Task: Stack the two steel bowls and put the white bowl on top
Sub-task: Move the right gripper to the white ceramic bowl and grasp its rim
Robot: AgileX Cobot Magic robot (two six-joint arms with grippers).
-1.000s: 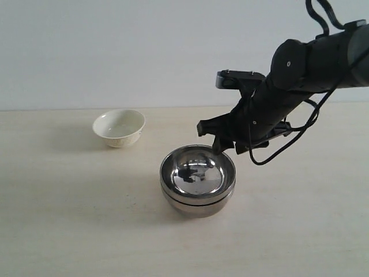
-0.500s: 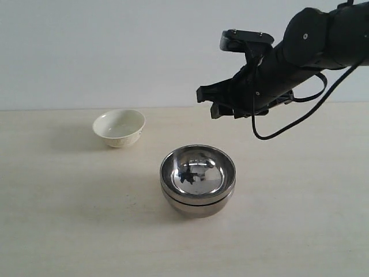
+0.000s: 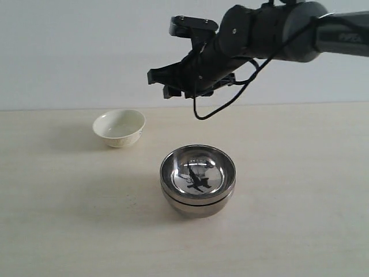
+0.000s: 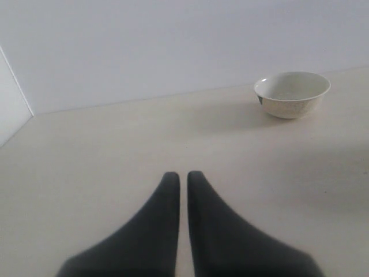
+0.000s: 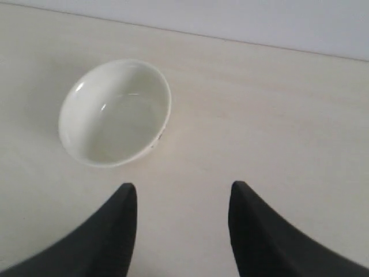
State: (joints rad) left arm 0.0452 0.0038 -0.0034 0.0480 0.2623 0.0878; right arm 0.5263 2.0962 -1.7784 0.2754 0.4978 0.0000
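The two steel bowls [image 3: 198, 178] sit nested, one inside the other, on the table's middle. The white bowl [image 3: 119, 127] stands upright and empty at the back left; it also shows as the white bowl [image 5: 115, 112] in the right wrist view and the white bowl [image 4: 292, 94] in the left wrist view. My right gripper [image 3: 161, 83] hangs high in the air, open and empty, above the table between the two spots; the right gripper [image 5: 183, 191] looks down just beside the white bowl. My left gripper [image 4: 180, 177] is shut on nothing, high over bare table, unseen in the exterior view.
The pale wooden table [image 3: 69, 219] runs back to a plain white wall. A white panel edge [image 4: 11, 109] shows at the side in the left wrist view.
My right arm has risen from the rim of the stacked steel bowls and swung left toward the white bowl, its gripper empty. The bowls have not moved.
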